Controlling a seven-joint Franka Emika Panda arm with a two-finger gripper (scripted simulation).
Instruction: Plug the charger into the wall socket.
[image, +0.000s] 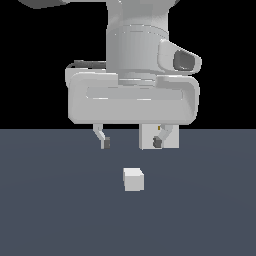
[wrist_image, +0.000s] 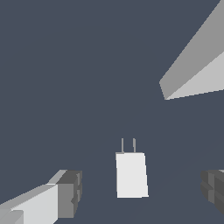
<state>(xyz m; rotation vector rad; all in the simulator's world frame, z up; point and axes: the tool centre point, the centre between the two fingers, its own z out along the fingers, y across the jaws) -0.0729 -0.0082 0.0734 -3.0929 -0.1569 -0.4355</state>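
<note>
Progress on the task is judged to be at its very start: nothing has been grasped and nothing has been plugged in. The charger (image: 133, 179) is seen lying free on the dark floor (image: 50, 210), just below the centre of the exterior view, a small pale cube untouched by anything. In the wrist view the charger (wrist_image: 131, 174) is shown low in the frame, right of centre, with two thin prongs projecting from one end towards the upper part of the frame.

The gripper (image: 131, 142) is held above the charger in the exterior view, its fingers spread wide and nothing held between them. The two dark fingertips (wrist_image: 70, 192) are seen at the lower left and lower right edges of the wrist view, well apart from the cube, which lies between them.

The wall socket (image: 149, 136) is partly hidden in the exterior view behind the finger on the exterior view's right, at mid-height; its gold slots are barely made out there. In the wrist view only a corner of the wall socket (wrist_image: 197, 74) is shown, in the upper right.

What is left, by this reading, is the whole of the work: the descent, the closing on the cube, the carry, the lining up of prongs and slots, and the insertion. No other objects are seen on the floor, and nothing is seen standing between charger and socket.
</note>
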